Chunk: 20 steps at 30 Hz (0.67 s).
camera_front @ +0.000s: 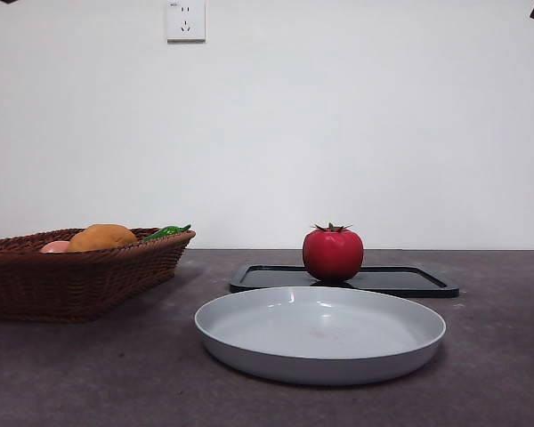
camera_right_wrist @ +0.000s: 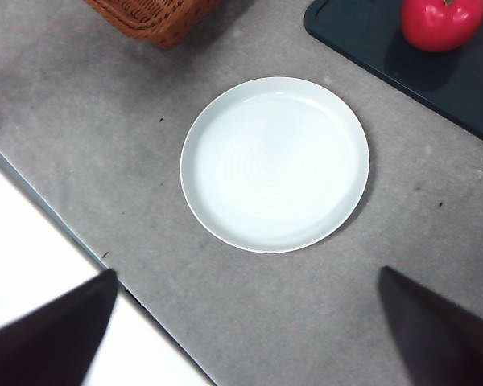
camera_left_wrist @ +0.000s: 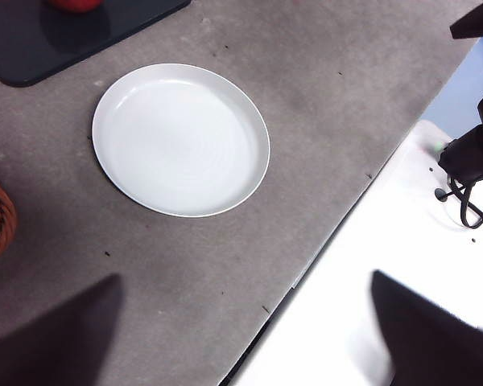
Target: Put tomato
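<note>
One tomato (camera_front: 332, 254) on tray (camera_front: 409, 281) | both pincers apart, open

Tomato (camera_front: 332, 254) on tray (camera_front: 409, 282); plate (camera_front: 320, 334) before tray; basket (camera_front: 71, 276) left of plate.

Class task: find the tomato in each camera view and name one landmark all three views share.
Front view: tomato on the black tray, behind the plate.
Left wrist view: red sliver at the edge.
Right wrist view: tomato on the tray.
Shared landmark: the plate.
</note>
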Each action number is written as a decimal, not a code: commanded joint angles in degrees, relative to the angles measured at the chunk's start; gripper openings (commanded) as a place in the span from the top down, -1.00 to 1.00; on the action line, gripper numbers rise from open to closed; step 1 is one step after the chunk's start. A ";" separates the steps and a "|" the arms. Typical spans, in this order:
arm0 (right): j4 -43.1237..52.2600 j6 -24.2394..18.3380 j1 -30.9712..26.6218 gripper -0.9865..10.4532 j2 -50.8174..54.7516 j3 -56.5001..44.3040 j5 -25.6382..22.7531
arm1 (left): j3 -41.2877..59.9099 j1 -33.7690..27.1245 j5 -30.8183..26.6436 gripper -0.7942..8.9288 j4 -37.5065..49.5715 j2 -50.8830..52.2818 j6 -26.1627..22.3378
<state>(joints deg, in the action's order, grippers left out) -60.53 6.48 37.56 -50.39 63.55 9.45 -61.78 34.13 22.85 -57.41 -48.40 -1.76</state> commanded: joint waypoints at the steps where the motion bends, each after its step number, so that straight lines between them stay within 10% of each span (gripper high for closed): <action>1: 0.48 0.63 0.57 0.46 -0.48 0.46 0.13 | -0.96 0.35 0.35 0.46 0.42 -0.31 -0.57; 4: 0.48 0.63 0.57 0.76 -0.48 0.46 0.04 | -0.96 0.35 0.35 0.83 0.42 -0.31 -0.55; 20: 1.07 0.61 0.57 0.81 -0.44 0.50 -0.09 | -0.96 0.35 0.35 0.82 0.35 -0.31 -0.57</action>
<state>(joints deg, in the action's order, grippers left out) -59.99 6.48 37.56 -50.39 63.55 9.39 -61.78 34.13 22.85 -57.43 -48.40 -2.00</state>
